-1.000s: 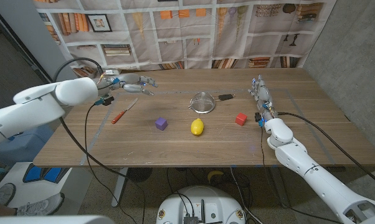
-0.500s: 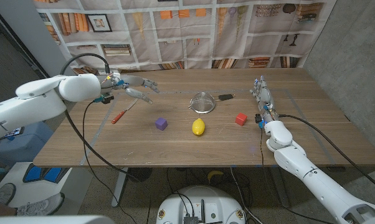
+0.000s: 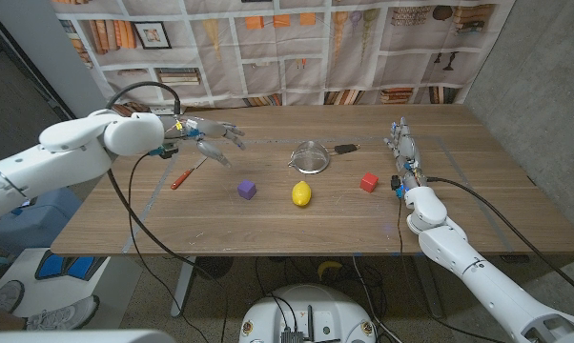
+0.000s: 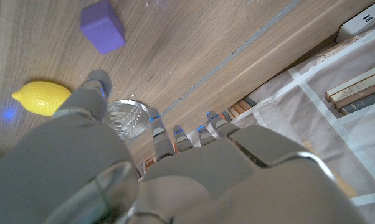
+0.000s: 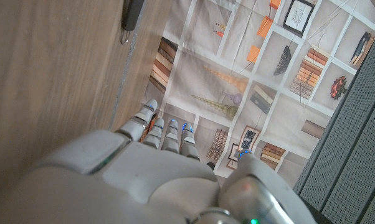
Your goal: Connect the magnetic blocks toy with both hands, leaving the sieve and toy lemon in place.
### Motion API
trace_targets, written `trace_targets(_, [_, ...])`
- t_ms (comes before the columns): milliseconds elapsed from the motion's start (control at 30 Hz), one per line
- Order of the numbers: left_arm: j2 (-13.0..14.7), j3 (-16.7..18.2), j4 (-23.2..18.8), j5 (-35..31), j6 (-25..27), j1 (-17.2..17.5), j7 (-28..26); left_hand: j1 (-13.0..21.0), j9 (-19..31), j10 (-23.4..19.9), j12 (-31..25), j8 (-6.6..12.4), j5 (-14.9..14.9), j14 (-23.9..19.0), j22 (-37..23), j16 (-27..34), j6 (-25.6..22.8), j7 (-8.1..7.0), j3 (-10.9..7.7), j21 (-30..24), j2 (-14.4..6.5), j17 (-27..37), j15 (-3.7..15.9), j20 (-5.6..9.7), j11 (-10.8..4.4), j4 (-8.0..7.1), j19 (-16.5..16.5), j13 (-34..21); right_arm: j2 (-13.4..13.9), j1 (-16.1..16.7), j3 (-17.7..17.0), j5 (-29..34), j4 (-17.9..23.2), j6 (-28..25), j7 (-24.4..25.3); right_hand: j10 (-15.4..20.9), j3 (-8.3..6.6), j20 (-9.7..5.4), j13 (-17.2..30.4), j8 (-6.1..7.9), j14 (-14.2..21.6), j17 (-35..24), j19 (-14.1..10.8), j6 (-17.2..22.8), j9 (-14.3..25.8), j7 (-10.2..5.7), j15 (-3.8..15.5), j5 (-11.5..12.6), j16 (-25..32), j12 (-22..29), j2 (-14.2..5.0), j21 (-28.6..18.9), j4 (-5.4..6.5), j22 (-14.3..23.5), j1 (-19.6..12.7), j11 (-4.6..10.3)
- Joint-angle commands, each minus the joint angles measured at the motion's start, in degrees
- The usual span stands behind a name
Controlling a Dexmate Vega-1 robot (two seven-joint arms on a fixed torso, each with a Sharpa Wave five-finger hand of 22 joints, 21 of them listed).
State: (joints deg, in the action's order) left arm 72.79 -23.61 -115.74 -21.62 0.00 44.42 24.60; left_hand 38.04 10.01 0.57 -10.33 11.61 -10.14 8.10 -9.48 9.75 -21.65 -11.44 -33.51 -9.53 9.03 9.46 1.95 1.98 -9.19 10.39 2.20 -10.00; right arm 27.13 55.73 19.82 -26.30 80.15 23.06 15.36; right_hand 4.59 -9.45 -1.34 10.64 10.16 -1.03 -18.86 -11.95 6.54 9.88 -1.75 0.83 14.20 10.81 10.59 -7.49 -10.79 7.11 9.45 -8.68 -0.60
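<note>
A purple block (image 3: 246, 189) sits left of the yellow toy lemon (image 3: 301, 194), and a red block (image 3: 368, 182) sits to the lemon's right. The metal sieve (image 3: 310, 155) stands behind the lemon, handle pointing right. My left hand (image 3: 212, 134) hovers open above the table's back left, fingers spread toward the middle, well behind the purple block (image 4: 102, 27). The left wrist view also shows the lemon (image 4: 40, 98) and sieve (image 4: 126, 119). My right hand (image 3: 400, 149) is held level and open to the right of the red block, holding nothing.
A red-handled knife (image 3: 186, 173) lies on the left, below my left hand. The sieve's black handle (image 5: 131, 15) appears in the right wrist view. A bookshelf-print backdrop hangs behind the table. Grey tape lines mark the tabletop.
My left arm has swung toward the middle of the table, carrying the open hand a little to the right. The right hand and the objects have stayed put.
</note>
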Motion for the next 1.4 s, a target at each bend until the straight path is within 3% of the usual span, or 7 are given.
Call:
trace_targets(33, [-2.92, -3.01, 0.06, -7.91, -0.81, -2.23, 4.68, 1.29, 0.29, 1.84, 0.19, -0.33, 0.1, 1.98, -0.09, -0.1, 1.45, 0.38, 0.86, -0.08, 0.17, 0.28, 1.19, 2.8, 0.26, -0.07, 2.5, -0.1, -0.24, -0.9, -0.11, 0.32, -1.16, 0.08, 0.35, 0.09, -0.37, -0.28, 0.13, 0.39, -0.11, 0.05, -0.2, 0.0, 0.13, -0.02, 0.29, 0.28, 0.4, 0.26, -0.19, 0.05, 0.04, 0.1, -0.36, 0.11])
trace_targets(267, [-4.67, -4.08, 0.38, -9.82, -1.57, -2.35, 5.62, 1.91, 0.3, 6.26, 0.46, -0.52, 0.17, 5.22, -0.11, -0.11, 3.63, 1.19, 2.07, -0.31, 0.2, 0.31, -0.63, 1.93, 1.6, -0.31, 6.12, -0.12, -0.12, -0.88, -0.18, 0.45, -1.25, -0.17, 0.69, 0.06, -0.46, -0.26, 0.11, 0.38, -0.14, 0.19, -0.17, -0.04, 0.13, 0.01, 0.19, 0.3, 0.41, 0.27, -0.22, 0.07, 0.02, 0.1, -0.29, 0.1])
trace_targets(367, [-4.77, -4.11, -0.24, -11.15, -0.88, -1.56, 5.27, 2.1, 0.32, 9.51, 0.45, -0.59, 0.23, 8.33, -0.15, -0.19, 5.29, 2.57, 2.93, -0.33, 0.0, 0.35, -2.05, 1.3, 2.65, -0.48, 8.58, -0.13, -0.1, -0.72, -0.25, 0.54, -1.2, -0.3, 1.06, 0.06, -0.49, -0.25, 0.11, 0.37, -0.14, 0.25, -0.17, -0.05, 0.13, 0.0, 0.13, 0.31, 0.43, 0.28, -0.23, 0.07, 0.02, 0.1, -0.26, 0.09])
trace_targets(500, [-4.83, -3.79, -1.27, -12.23, 0.99, -0.16, 4.79, 2.14, 0.34, 11.42, 0.4, -0.71, 0.2, 10.11, -0.18, -0.14, 6.62, 3.31, 3.39, -0.23, -0.28, 0.37, -2.88, 0.95, 3.33, -0.61, 10.54, -0.13, -0.28, -0.64, -0.34, 0.44, -1.62, 0.2, 1.07, 0.04, -0.53, -0.24, 0.1, 0.4, -0.15, 0.31, -0.15, 0.0, 0.13, -0.02, 0.14, 0.32, 0.45, 0.28, -0.26, 0.08, 0.04, 0.1, -0.19, 0.09])
trace_targets(633, [-4.78, -3.78, -1.81, -13.41, 1.71, 0.74, 4.43, 2.14, 0.35, 12.04, 0.34, -0.84, 0.22, 10.67, -0.19, -0.09, 7.41, 4.0, 3.59, -0.29, -0.3, 0.38, -3.32, 0.92, 3.66, -0.63, 11.11, -0.13, -0.3, -0.51, -0.37, 0.48, -1.58, -0.02, 1.41, 0.05, -0.56, -0.23, 0.09, 0.4, -0.1, 0.36, -0.13, 0.0, 0.13, -0.05, 0.09, 0.33, 0.5, 0.3, -0.3, 0.09, 0.08, 0.1, -0.1, 0.11])
trace_targets(800, [-4.85, -3.87, -2.25, -14.34, 2.88, 1.83, 4.43, 2.11, 0.36, 13.87, 0.29, -1.08, 0.22, 11.62, -0.2, 0.09, 9.59, 6.05, 4.08, -0.55, -0.37, 0.4, -3.87, 0.64, 4.84, -0.67, 11.83, -0.14, -0.46, -0.49, -0.39, 0.48, -1.79, 0.05, 1.63, 0.05, -0.6, -0.22, 0.09, 0.4, -0.1, 0.44, -0.12, -0.01, 0.13, -0.04, -0.02, 0.34, 0.54, 0.31, -0.34, 0.1, 0.13, 0.1, 0.06, 0.12])
trace_targets(1400, [-6.39, -5.12, -1.45, -17.83, 3.65, 4.55, 0.57, 2.34, 0.38, 14.21, -0.1, -0.95, 0.17, 11.09, -0.19, 0.53, 10.72, 6.94, 4.33, -1.08, -0.59, 0.4, -4.28, -0.32, 5.47, -0.63, 11.07, -0.15, -0.56, 0.21, -0.61, 0.46, -1.63, 0.65, 2.01, 0.02, -0.79, -0.3, 0.06, 0.43, -0.11, 0.75, -0.16, 0.06, 0.13, -0.15, 0.09, 0.4, 0.64, 0.34, -0.4, 0.08, 0.22, 0.1, 0.44, 0.24])
